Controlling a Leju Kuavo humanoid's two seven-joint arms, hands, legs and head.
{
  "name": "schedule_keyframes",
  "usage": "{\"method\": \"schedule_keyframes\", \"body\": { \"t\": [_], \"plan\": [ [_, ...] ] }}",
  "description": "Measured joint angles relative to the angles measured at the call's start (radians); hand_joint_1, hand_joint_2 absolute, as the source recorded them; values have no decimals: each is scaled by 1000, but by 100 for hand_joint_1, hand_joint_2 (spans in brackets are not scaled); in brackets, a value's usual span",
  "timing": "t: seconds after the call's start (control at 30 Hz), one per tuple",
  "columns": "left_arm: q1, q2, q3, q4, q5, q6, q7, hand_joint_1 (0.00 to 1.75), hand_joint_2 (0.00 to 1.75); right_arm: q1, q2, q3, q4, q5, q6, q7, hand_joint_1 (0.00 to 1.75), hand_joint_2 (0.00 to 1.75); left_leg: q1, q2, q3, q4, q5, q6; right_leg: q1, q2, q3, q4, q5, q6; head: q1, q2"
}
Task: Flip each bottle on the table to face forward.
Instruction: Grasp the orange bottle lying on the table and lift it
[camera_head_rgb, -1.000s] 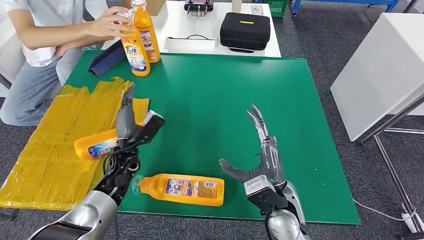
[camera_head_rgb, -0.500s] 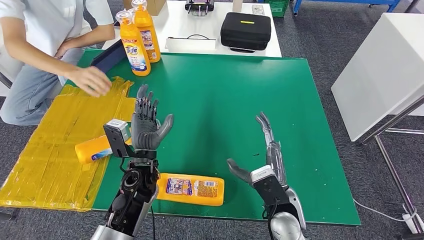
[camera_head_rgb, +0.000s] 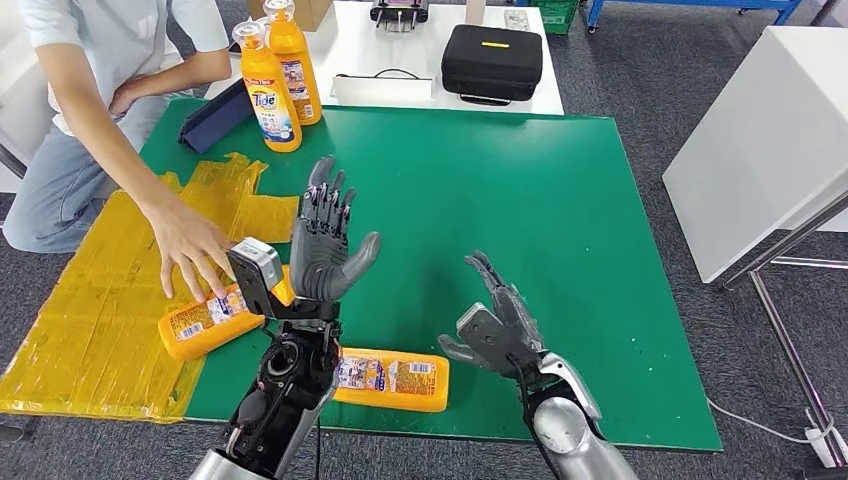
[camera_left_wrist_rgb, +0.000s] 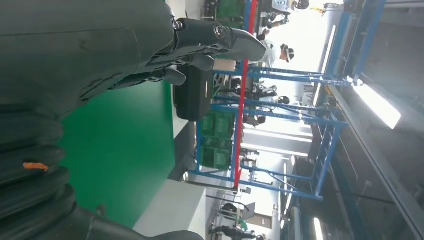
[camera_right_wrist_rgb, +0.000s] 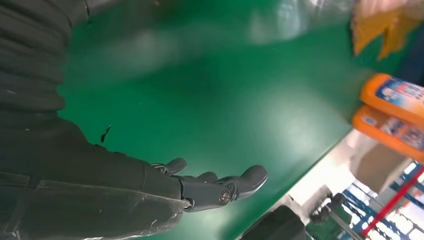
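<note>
Left hand (camera_head_rgb: 325, 245) raised, fingers spread wide, empty; right hand (camera_head_rgb: 495, 325) likewise open above the green table (camera_head_rgb: 480, 200). One orange bottle (camera_head_rgb: 392, 378) lies at the near edge. A person's hand (camera_head_rgb: 190, 245) touches another lying bottle (camera_head_rgb: 205, 322) near the left edge.

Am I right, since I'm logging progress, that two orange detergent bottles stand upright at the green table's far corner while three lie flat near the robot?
Not quite: the head view shows two lying flat, not three, one orange detergent bottle near the front edge of the green table and another orange bottle under a person's hand. Two upright orange bottles do stand at the far corner.
</note>
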Motion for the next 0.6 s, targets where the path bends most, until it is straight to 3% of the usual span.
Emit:
{"method": "schedule_keyframes", "body": {
  "t": [0.3, 0.6],
  "plan": [
    [-44, 1, -33, 40, 31, -19, -6, 0, 175, -137, -7, 84, 145, 0, 81, 53, 0, 175, 0, 0, 0, 0, 1, 0, 0, 0, 0, 0, 0, 0, 0, 0],
    [-80, 1, -55, 92, 51, -24, -17, 0, 175, -209, -4, 143, 228, -38, 117, 59, 0, 175, 0, 0, 0, 0, 1, 1, 0, 0, 0, 0, 0, 0, 0, 0]
  ]
}}
